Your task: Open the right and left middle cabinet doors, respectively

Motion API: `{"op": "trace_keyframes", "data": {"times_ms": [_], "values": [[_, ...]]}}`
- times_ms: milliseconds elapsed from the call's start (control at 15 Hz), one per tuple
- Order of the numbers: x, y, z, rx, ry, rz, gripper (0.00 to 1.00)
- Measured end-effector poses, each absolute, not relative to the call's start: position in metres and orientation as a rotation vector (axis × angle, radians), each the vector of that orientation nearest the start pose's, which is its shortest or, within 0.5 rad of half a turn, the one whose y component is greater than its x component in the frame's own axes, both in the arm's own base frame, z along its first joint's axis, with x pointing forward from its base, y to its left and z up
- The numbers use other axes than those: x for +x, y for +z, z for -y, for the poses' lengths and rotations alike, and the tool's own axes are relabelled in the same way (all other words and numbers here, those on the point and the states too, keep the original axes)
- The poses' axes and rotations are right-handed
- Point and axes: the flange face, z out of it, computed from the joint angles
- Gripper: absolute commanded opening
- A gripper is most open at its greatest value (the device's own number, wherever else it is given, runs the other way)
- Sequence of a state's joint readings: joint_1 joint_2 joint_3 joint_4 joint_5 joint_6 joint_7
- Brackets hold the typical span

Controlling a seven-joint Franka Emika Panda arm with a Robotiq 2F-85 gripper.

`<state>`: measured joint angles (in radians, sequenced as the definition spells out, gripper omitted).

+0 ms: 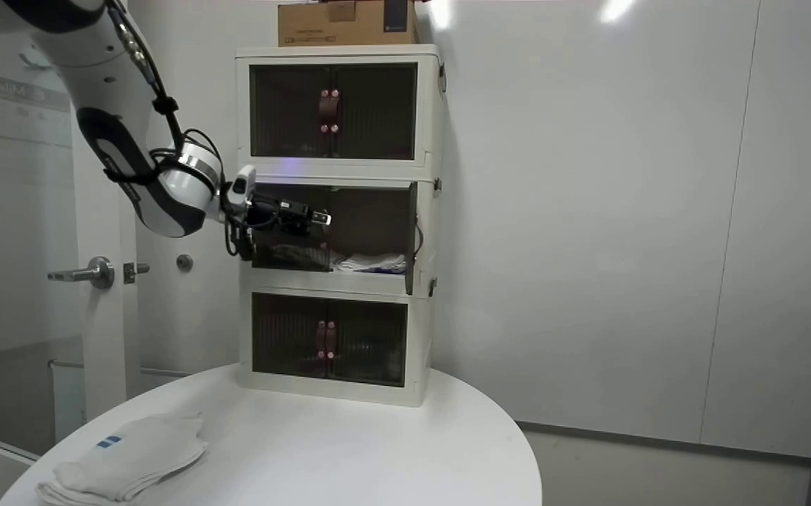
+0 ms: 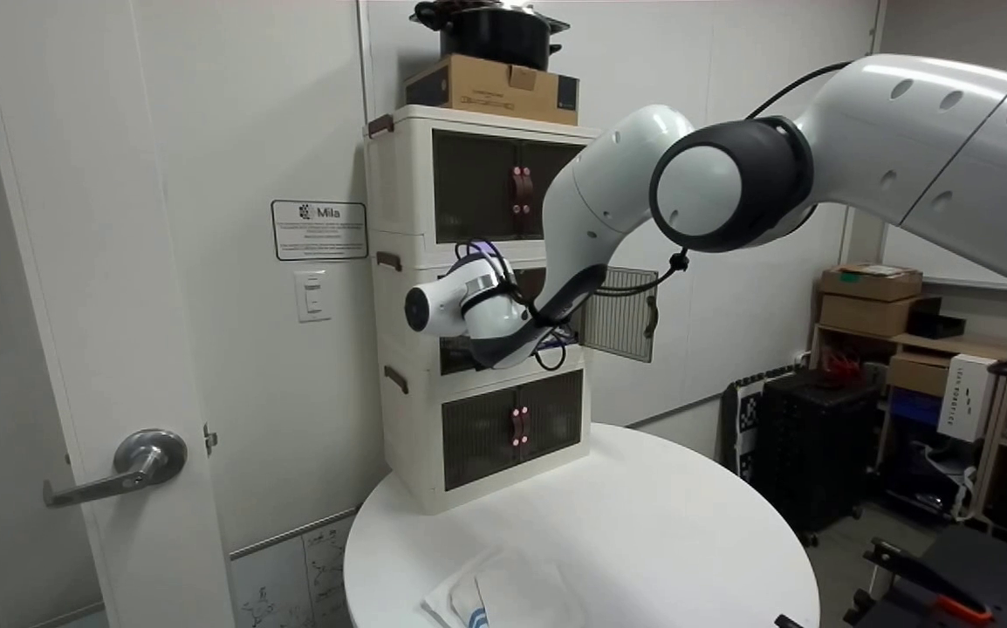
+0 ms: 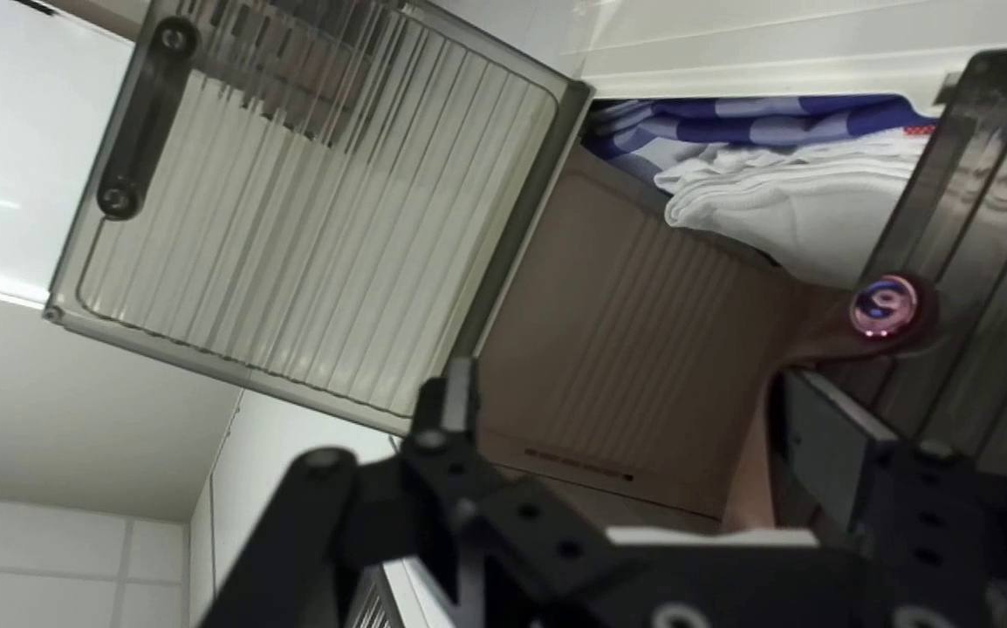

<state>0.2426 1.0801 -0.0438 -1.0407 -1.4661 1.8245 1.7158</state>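
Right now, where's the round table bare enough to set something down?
Bare: the round table between the white cabinet and the folded white cloth, on to the side away from the cloth. Crowded: the cloth's patch, and the front of the middle compartment, where the gripper is at the left middle door.

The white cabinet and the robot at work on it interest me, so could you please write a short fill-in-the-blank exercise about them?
1. The white cabinet has ____ tiers.
2. The right middle door stands wide ____.
3. In the wrist view, the hand is at the reddish handle of the ____ middle door.
4. The checked cloth inside the cabinet is white and ____.

Missing words: three; open; left; blue.
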Motion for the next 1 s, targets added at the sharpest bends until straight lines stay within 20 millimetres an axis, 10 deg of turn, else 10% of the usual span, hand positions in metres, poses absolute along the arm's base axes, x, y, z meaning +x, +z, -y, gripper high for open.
{"op": "trace_keyframes", "data": {"times_ms": [267,400,867,933,1000], "values": [[0.780,0.217,-0.093,1.803,1.148,0.724,0.23],[0.781,0.217,-0.095,1.836,1.167,0.714,0.60],[0.772,0.225,-0.078,1.902,1.193,0.730,0.99],[0.770,0.225,-0.074,1.909,1.193,0.732,0.60],[0.769,0.226,-0.069,1.916,1.196,0.734,0.64]]}}
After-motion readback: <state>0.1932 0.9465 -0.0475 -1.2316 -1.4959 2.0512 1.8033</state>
